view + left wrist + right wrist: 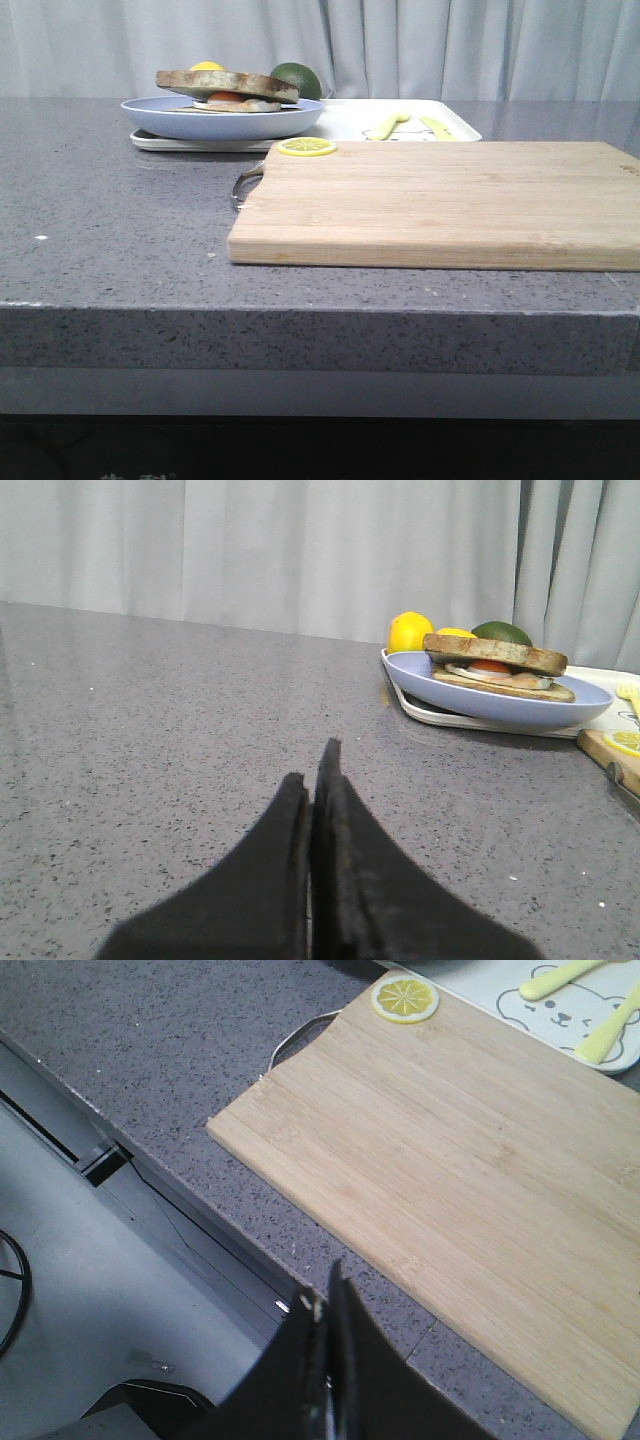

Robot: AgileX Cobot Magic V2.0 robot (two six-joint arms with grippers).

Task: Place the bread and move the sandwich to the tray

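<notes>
Egg sandwich on round pale blue plate (pixel 225 108): resting on flat white rectangular tray (pixel 345 122). Left claw (pixel 314 780), right claw (pixel 325 1305): both closed, empty.

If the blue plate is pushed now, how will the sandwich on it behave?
The sandwich is loosely stacked, its top slice tilted, so that slice may slide. The plate looks smooth and rests on the tray rim, so it probably glides easily. It seems stiff and fairly light.
</notes>
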